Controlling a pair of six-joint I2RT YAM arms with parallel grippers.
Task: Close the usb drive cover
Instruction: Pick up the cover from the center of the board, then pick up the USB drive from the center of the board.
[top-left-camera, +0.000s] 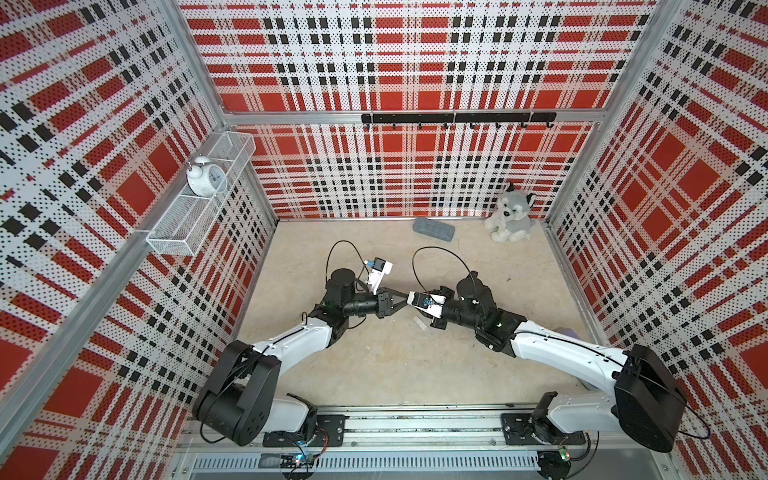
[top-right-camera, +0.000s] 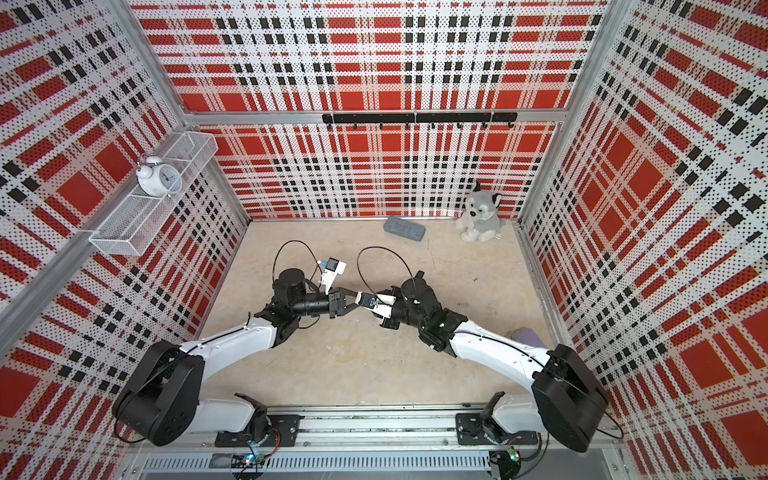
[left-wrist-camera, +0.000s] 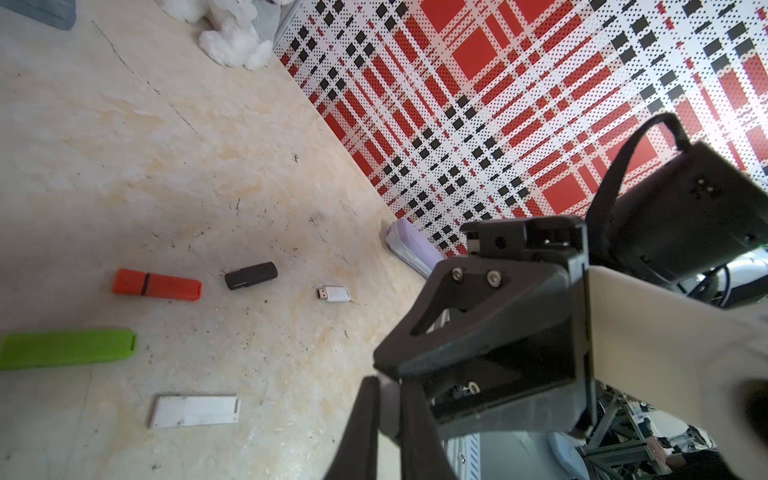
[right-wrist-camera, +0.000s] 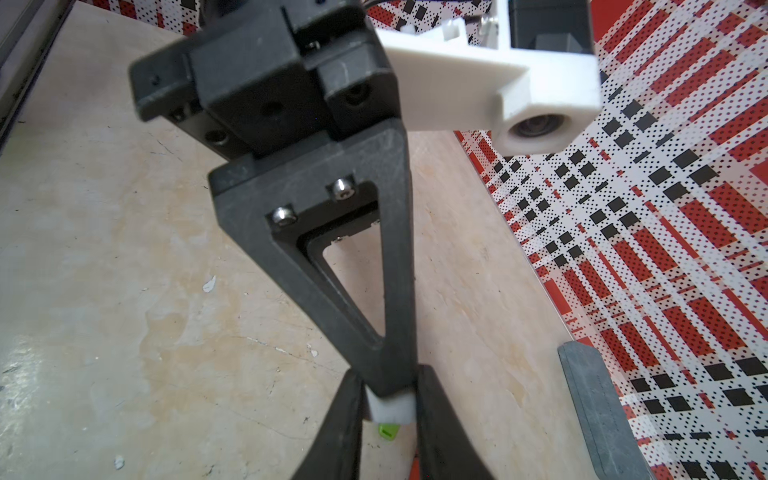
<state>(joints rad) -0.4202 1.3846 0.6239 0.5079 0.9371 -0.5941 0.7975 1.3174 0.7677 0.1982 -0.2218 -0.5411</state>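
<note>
There's a white usb drive piece, up off the table (top-left-camera: 374, 365) in mid-air, low in the middle of the right wrist view, with both arms meeting on it at the centre of both top views. Only a short white end of it shows, so I can't tell from here whether it's the cover, the drive or both with the cover seated, or even which end is which. My read: the pickup of this piece is done and both arms are on it, and what's left includes the push that closes the cover. The right gripper (left-wrist-camera: 380, 365) has its fingers (right-wrist-camera: 347, 415) narrowly parted, with the white end sitting squarely between them and touching both. The left gripper (right-wrist-camera: 392, 386) points in from the top of that frame, jaws nearly shut and still closing, tip pressed on the white piece's upper end. In the left wrist view a pale sliver shows between its fingers (left-wrist-camera: 361, 415) at bottom middle. Down on the table, in the left half of that view, lie an orange drive (left-wrist-camera: 156, 286), a black drive (left-wrist-camera: 250, 275), a small white drive (left-wrist-camera: 334, 294) with its plug bare, and a green drive (left-wrist-camera: 68, 349)
</note>
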